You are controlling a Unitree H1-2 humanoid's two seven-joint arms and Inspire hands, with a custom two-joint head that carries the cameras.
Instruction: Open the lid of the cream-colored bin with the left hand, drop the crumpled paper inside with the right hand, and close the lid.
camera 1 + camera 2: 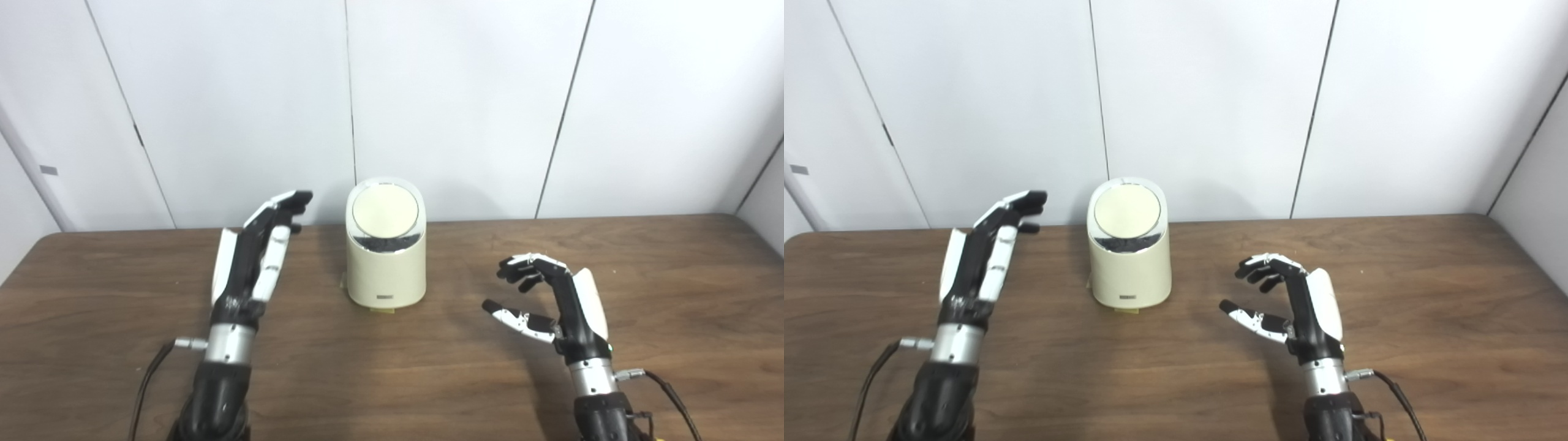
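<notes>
— Hands first, left to right: the left hand [254, 257] hangs over the dark wood-grain counter [674, 288] just left of the bin, fingers stretched out fairly straight and close together, holding nothing. Its fingertips reach about level with the bin's top but do not touch it.

— And the bin?

— The cream-colored, rounded plastic bin [386, 269] stands near the counter's back edge, roughly midway along it. Its round tilted lid [385, 211] looks shut, or nearly so, with a dark sliver under its lower edge.

— The right hand?

— The right hand [554, 300] is well apart from the bin, toward the right, fingers curled loosely with the thumb spread, empty. I can see no crumpled paper anywhere in either view.

— So which step?

— Hard to say: either nothing has begun, or the paper is already inside. If it is the start, the left hand must swing right onto the lid.

— Room?

— Plenty. Bare counter on both sides and in front; only the white panelled wall [465, 104] close behind the bin limits how far the lid tips back.
</notes>
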